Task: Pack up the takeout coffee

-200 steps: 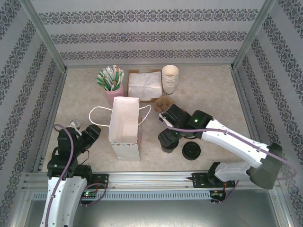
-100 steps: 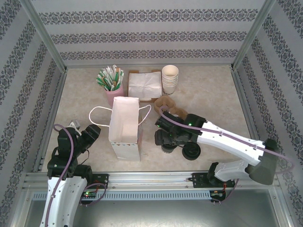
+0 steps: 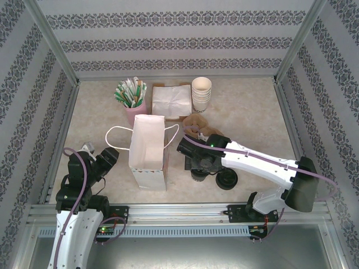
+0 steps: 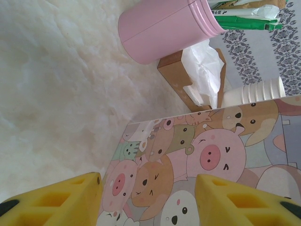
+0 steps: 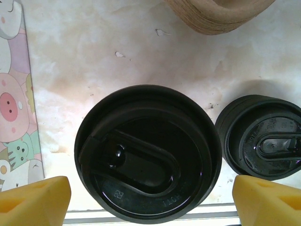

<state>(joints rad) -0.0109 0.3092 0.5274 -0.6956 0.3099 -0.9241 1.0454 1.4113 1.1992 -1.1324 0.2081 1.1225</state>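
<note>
Clutter sits close on three sides of the takeout coffee. It stands on the table near the front edge, about mid-width. Just to its left is the paper bag, upright and open-mouthed, with a cartoon-animal print on its side. Just to its right lies a loose black lid, near the cup's lid; whether the two touch, you cannot tell. A brown stack, probably pulp cup carriers, lies on its far side.

Your right gripper hangs directly over the coffee with its jaws wide. One yellow fingertip is on each side of the lid and neither touches it. From above, the right arm covers most of the cup, so you cannot read the cup's body or print; the wrist camera gives you the lid's top alone, and its near rim runs to the edge of the picture.

Your left gripper is at the near left, apart from the bag and pointing at its printed side. Its jaws are partly apart with nothing between them.

Along the far side stand a pink cup holding green-and-white sachets, a brown napkin box and a stack of cream cups. All of these are well apart from the coffee. The bag's inside looks empty from above.
</note>
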